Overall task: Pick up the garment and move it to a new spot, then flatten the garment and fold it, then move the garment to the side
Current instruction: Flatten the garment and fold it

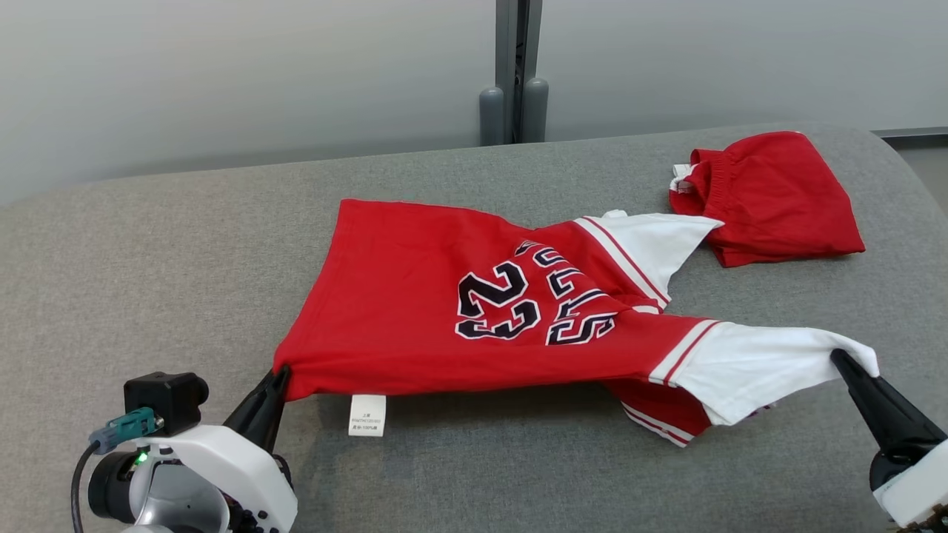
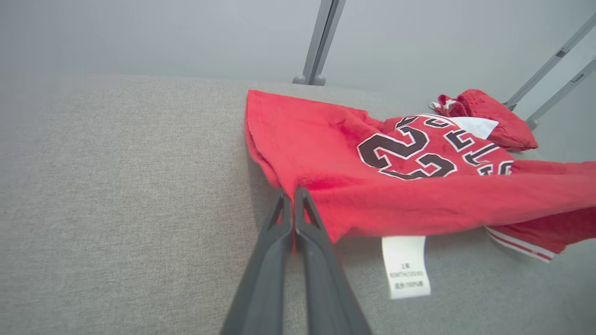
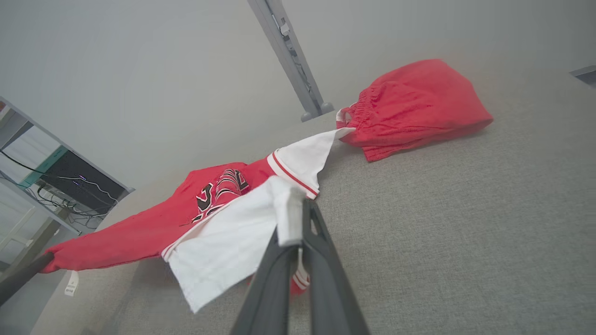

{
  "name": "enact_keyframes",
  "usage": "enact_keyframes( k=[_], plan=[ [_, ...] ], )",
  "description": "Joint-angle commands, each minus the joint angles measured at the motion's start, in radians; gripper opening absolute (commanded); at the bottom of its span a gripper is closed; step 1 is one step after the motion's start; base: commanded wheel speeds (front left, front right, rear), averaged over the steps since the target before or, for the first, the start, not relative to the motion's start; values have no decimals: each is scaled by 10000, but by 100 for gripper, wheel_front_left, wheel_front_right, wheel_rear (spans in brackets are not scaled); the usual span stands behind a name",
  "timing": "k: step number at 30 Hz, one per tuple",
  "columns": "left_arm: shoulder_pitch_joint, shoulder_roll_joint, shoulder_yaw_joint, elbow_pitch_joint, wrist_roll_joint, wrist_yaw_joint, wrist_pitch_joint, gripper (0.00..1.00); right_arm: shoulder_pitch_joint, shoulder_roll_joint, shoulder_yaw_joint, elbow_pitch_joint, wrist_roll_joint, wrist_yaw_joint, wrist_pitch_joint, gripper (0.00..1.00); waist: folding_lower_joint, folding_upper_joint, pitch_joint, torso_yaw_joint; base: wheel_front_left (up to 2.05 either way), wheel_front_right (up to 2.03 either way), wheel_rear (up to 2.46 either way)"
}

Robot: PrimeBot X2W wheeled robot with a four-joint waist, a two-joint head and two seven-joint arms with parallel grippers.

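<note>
Two grippers pinch the jersey (image 1: 415, 296), left gripper (image 1: 279, 377) its hem corner, right gripper (image 1: 841, 360) its sleeve (image 1: 770, 363); limp, light cloth, best gripped at edges.

Red shorts (image 1: 770, 196) on grey cushioned surface (image 1: 148, 259)

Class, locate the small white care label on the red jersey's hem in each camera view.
Head view: small white care label low, left of centre, under the red jersey.
Left wrist view: label lower right of centre, right of the left tool.
Right wrist view: label far lower left.
Shared landmark: folded red shorts, upper right.
</note>
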Motion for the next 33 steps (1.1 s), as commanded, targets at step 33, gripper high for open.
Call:
enact_keyframes(
  k=[33],
  plan=[
    [-12977,1498,-437,6574,-193,-980,3667,0,-13406,-953,3501,5712,304,6,3179,0,0,0,4855,420,0,0,0]
  ],
)
